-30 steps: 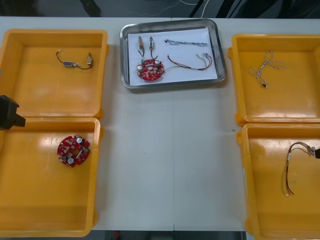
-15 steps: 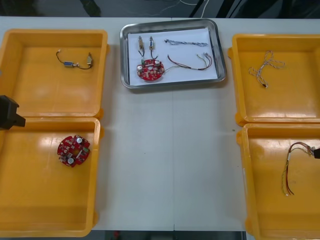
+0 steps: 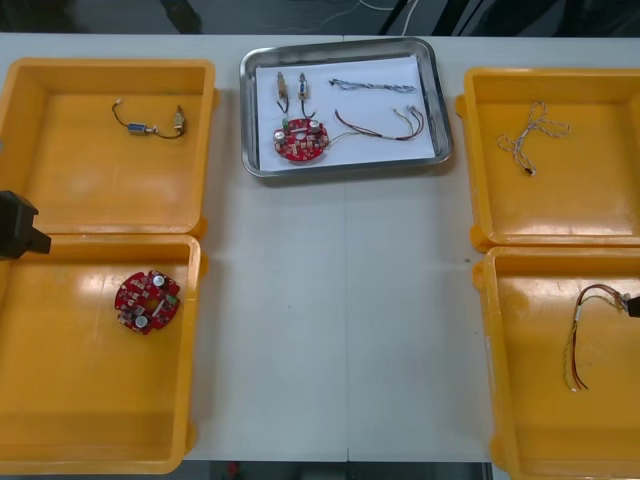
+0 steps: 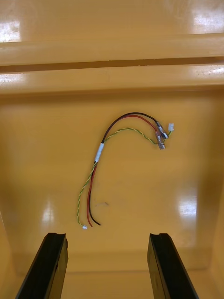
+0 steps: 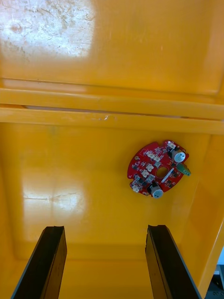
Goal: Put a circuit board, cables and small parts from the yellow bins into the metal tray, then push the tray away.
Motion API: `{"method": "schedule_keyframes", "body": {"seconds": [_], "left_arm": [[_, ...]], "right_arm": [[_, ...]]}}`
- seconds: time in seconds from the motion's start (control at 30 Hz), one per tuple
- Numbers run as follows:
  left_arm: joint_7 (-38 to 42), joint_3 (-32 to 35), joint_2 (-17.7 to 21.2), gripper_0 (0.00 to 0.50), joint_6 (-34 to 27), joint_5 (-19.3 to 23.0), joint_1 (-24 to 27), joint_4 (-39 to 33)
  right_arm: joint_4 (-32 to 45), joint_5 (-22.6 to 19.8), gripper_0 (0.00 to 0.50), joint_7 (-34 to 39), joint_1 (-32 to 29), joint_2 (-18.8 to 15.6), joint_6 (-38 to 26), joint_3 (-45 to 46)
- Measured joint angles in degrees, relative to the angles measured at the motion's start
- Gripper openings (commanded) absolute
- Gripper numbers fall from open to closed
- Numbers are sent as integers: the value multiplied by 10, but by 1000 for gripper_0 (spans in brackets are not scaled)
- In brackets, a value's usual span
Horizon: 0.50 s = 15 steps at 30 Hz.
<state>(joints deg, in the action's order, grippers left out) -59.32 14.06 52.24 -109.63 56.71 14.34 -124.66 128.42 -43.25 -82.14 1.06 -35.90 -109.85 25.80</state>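
The metal tray (image 3: 438, 100), white inside, stands at the table's far middle. It holds a round red circuit board (image 3: 301, 140), two small metal parts (image 3: 292, 90), a twisted blue and white cable (image 3: 372, 86) and a red and yellow cable (image 3: 385, 125). My left gripper (image 5: 105, 231) is open above the near left yellow bin (image 5: 70, 187); a second circuit board (image 5: 157, 169) lies just beyond its fingers. My right gripper (image 4: 107, 238) is open over the near right bin (image 4: 42, 154), short of a red and yellow cable (image 4: 122, 159). Neither holds anything.
The far left bin (image 3: 60, 190) holds a cable with small metal parts (image 3: 150, 125). A pale twisted cable (image 3: 533, 133) lies in the far right bin (image 3: 600, 200). Part of my left arm (image 3: 18, 228) shows at the left edge. Bare table (image 3: 340, 320) runs between the bins.
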Motion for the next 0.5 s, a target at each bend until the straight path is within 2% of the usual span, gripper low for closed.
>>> {"method": "schedule_keyframes", "body": {"seconds": [0.5], "left_arm": [[0,0,0,500,0,0,0,0]], "right_arm": [[0,0,500,0,0,0,0,0]]}}
